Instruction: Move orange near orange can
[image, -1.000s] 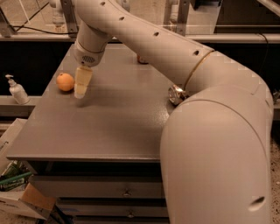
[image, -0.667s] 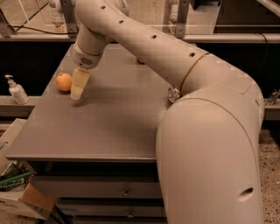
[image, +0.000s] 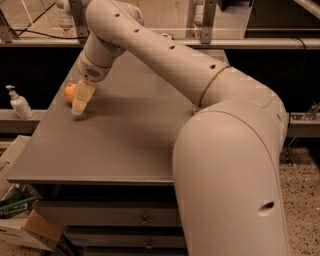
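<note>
The orange (image: 69, 92) lies near the left edge of the grey table (image: 130, 145), towards the back. My gripper (image: 80, 102) hangs down from the wrist right beside the orange, on its right, low over the table, and covers part of the fruit. Whether it touches the orange I cannot tell. My big pale arm (image: 200, 85) sweeps across the table from the right front. The orange can is hidden behind the arm.
A white pump bottle (image: 19, 102) stands on a ledge left of the table. A cardboard box (image: 30, 232) and clutter lie on the floor at the lower left. Drawers (image: 145, 220) sit under the table front.
My gripper has moved left and now overlaps the orange. The arm has swung across and covers the spot at the right where the can showed.
</note>
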